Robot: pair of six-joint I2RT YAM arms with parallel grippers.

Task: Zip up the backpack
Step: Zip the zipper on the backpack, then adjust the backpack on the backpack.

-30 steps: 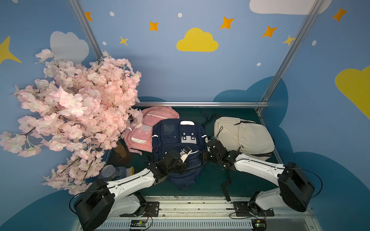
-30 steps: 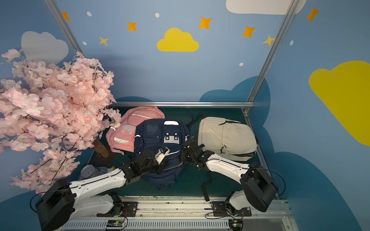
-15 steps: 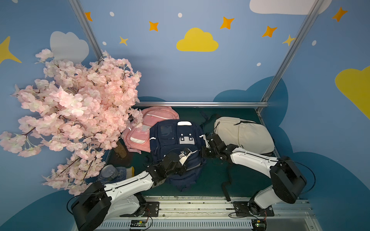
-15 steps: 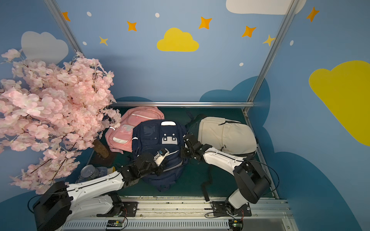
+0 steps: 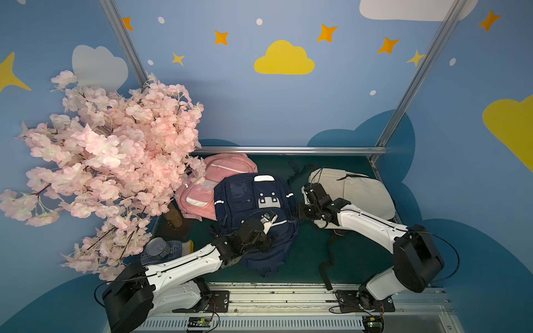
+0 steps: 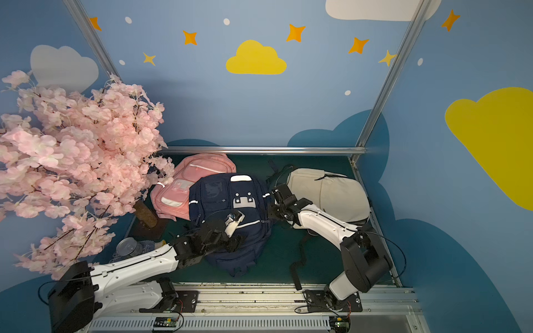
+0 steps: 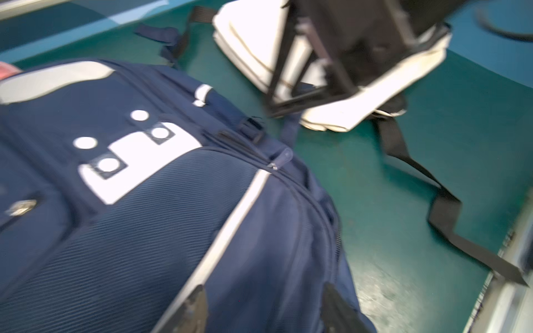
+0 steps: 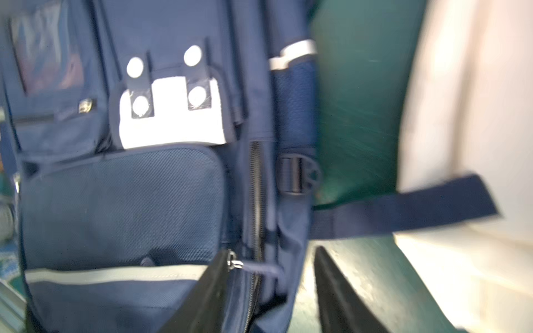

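In both top views the navy backpack [image 5: 253, 207] lies flat on its back in the middle of the green worktop [image 5: 311, 253]. Its front faces up, which probably keeps its zippers within reach from above. A pink backpack [image 5: 213, 184] is tucked partly under one side of it. A cream backpack [image 5: 354, 190] sits just beside the other. The left arm [image 5: 184, 265] reaches over the lower front of the navy backpack and the right arm [image 5: 369, 225] comes in at its side edge. This looks like one arm steadying the fabric while the other works the zipper. A blossom tree [image 5: 109, 161] and a tin can [image 5: 157, 246] stand off to the side, apart from the work.

In the left wrist view, the left gripper [image 7: 264, 288] hovers over the navy fabric with its jaws apart and nothing between them. A zipper pull [image 7: 282, 157] lies ahead on the seam, beside a grey trim stripe.

In the right wrist view, the right gripper [image 8: 271, 250] is also spread open. The zipper pull's cord crosses the gap near one finger without being clamped. The zipper track [image 8: 255, 187] running away from it looks closed, though blur makes this uncertain.

No writing can be read. The white patch [image 8: 170, 112] with four round studs is blank, and a small metal badge [image 8: 86, 105] is too blurred to make out.
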